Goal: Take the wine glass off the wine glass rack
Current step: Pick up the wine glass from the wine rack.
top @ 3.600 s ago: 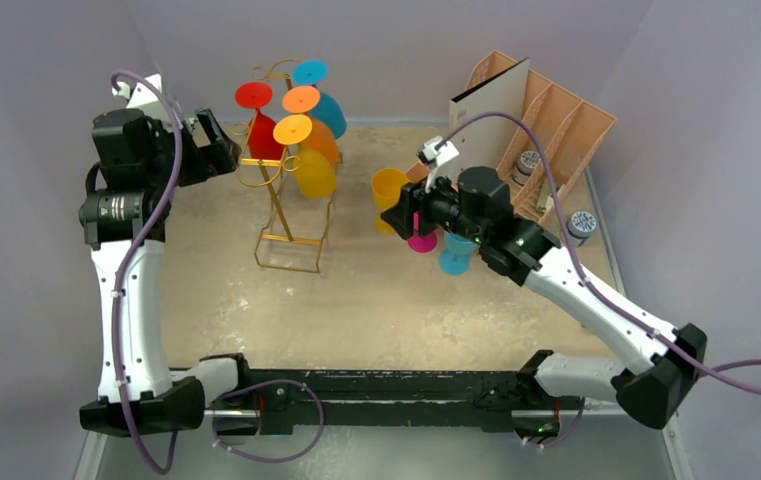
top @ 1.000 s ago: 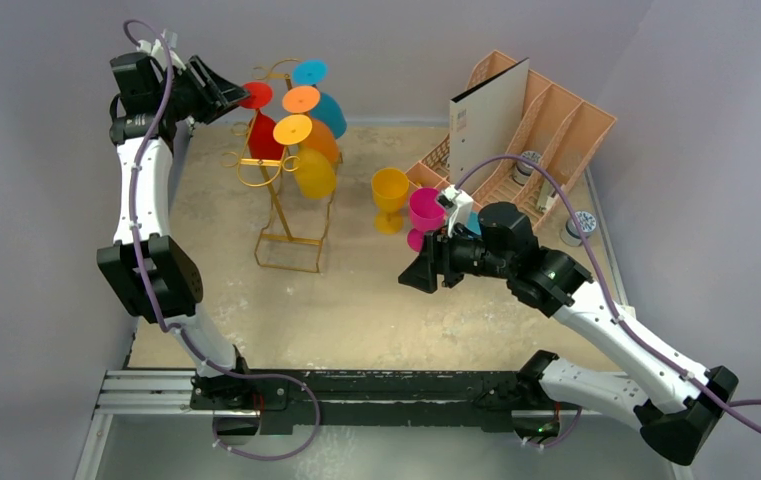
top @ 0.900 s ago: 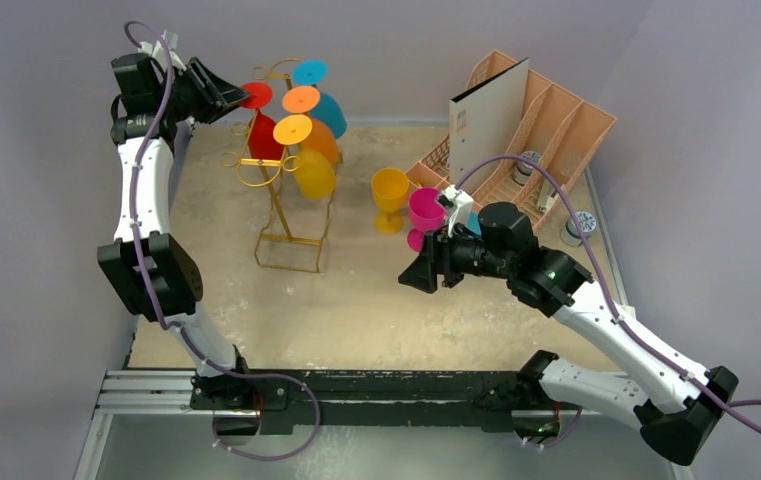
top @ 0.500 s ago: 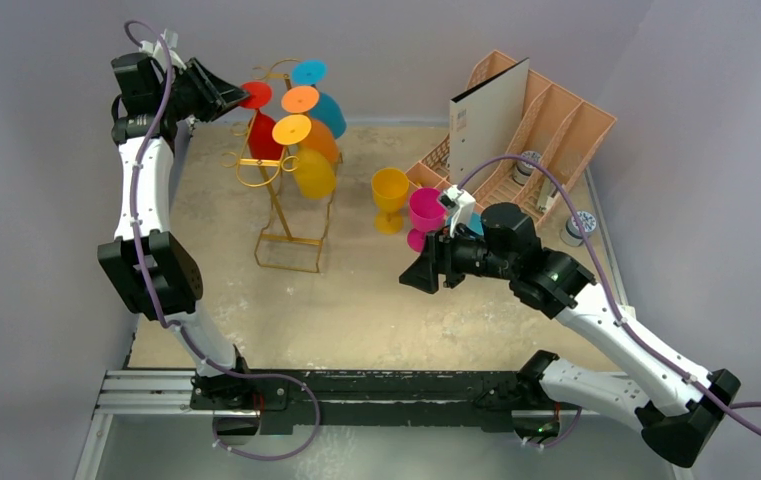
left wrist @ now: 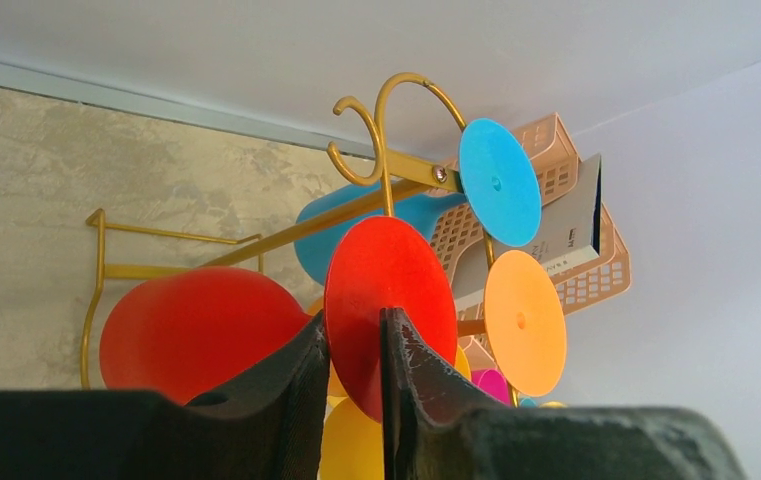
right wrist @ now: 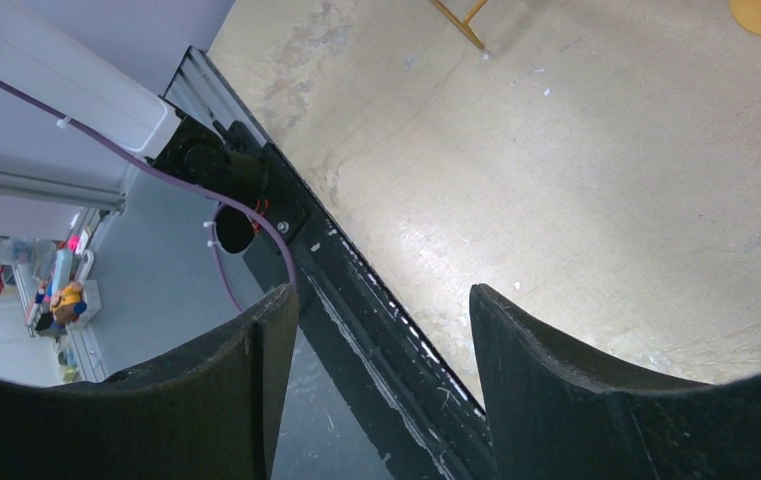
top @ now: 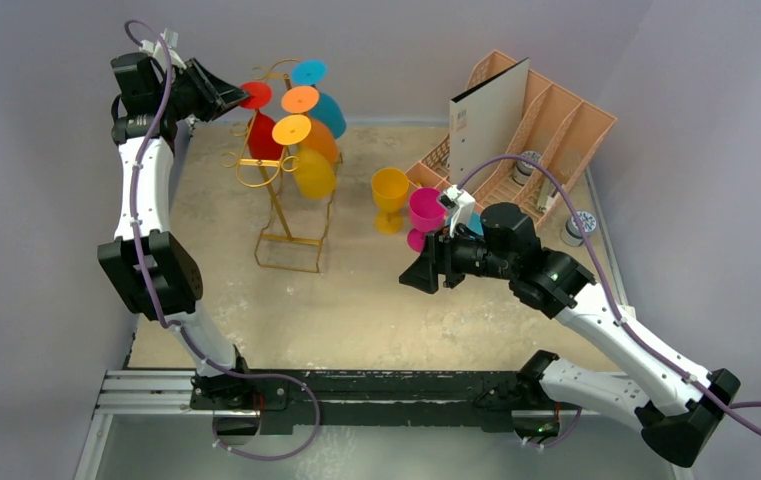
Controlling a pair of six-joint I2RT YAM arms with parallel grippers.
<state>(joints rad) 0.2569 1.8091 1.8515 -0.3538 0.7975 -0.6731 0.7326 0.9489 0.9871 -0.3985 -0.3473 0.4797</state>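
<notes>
Left wrist view shows the left gripper (left wrist: 354,318) right at the round foot of the red wine glass (left wrist: 391,270). Its 2 fingers (left wrist: 276,390) are nearly together, with only a thin gap, and red shows in that gap. I cannot tell if they pinch the glass yet. The red glass hangs upside down, high on the gold wine glass rack (left wrist: 388,120), on the side nearest this arm. The right gripper (right wrist: 381,300) is wide apart and holds nothing. It hangs over the table (top: 356,300), well apart from the rack.

I think the step is to grab the red glass. To do it well, squeeze firmly. Then slide the foot out along the hook arm the way it opens, not straight down, or the rack may tip.

Room is tight. An orange glass (top: 301,99) and a blue glass (top: 309,72) hang just beside the red one. The back wall (top: 386,50) is near too. The open side is toward the left arm, so pull that way.
</notes>
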